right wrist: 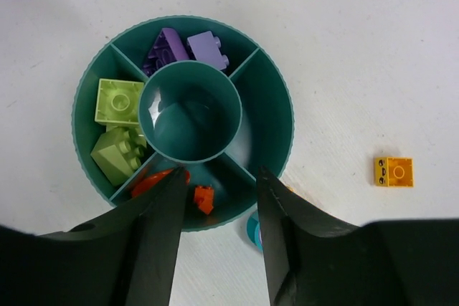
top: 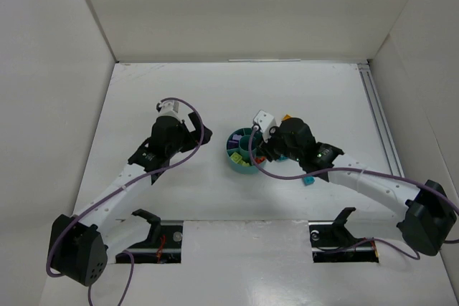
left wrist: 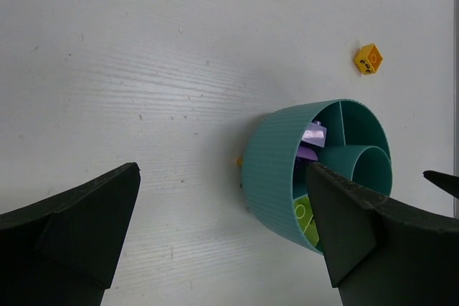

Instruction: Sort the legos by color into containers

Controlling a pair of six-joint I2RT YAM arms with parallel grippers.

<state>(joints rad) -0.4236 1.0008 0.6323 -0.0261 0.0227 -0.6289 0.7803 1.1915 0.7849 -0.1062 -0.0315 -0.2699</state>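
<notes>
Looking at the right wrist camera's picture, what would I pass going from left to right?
Yellow-green bricks, centre cup, right rim of the teal dish, lone yellow brick on the table.

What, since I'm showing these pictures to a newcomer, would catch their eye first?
The round teal dish in the middle of the table draws the eye, purple bricks, yellow-green bricks and orange-red bricks lying in separate wedges around its empty centre cup. The right gripper hangs open over it, and one yellow brick lies loose beside it.
</notes>
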